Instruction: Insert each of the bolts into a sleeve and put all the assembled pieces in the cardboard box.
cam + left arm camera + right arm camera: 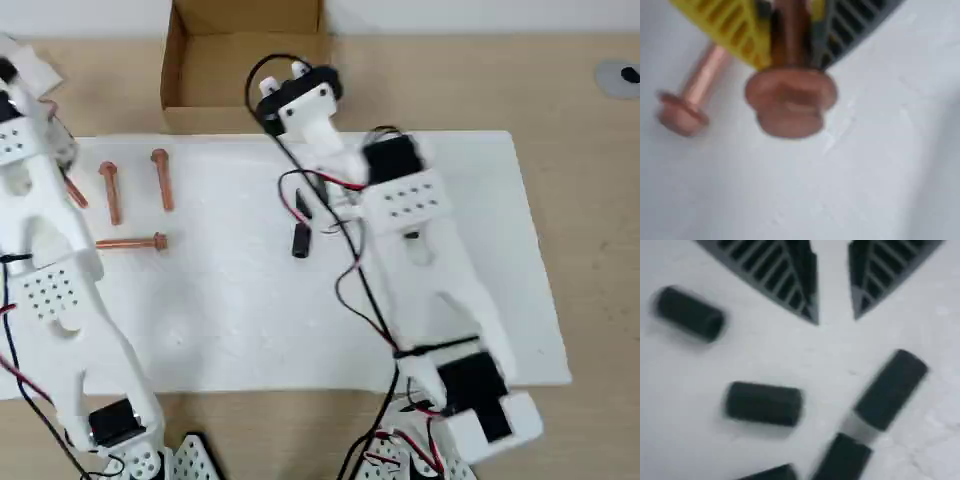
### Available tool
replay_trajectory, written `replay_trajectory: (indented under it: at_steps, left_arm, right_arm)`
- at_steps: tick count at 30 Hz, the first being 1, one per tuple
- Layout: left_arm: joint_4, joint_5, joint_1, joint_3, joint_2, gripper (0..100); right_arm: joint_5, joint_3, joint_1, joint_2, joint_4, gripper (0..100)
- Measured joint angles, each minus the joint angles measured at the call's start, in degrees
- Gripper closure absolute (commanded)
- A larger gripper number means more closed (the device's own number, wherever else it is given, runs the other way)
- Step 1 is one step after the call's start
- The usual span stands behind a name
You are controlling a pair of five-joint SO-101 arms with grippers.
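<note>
Bolt (pixel 790 102) coppery metal; sleeves (pixel 762 403) matt blk; box (pixel 172 70) cardboard.

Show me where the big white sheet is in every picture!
High view: the white sheet spreads across the middle of the table.
Left wrist view: the sheet lies behind the bolt gripped by the left end effector.
Right wrist view: the sheet lies under the black sleeves.
Shared landmark: bolts and sleeves lying on it in the high view too.

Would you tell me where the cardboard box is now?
In the high view, the cardboard box sits at the top, left of centre, just beyond the white sheet.
</note>
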Motion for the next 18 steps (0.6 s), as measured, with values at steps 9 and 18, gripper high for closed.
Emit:
replay_trajectory:
  at_steps: [9, 18]
  left_arm:
    - [0.0, -8.6, 3.2, 38.2, -34.6, 99]
    - [-1.1, -14.9, 7.0, 60.2, -61.1, 99]
  right_arm:
    - [-10.3, 0.4, -0.1, 10.9, -0.8, 92.8]
    - [-16.7, 0.0, -2.5, 15.4, -1.1, 92.5]
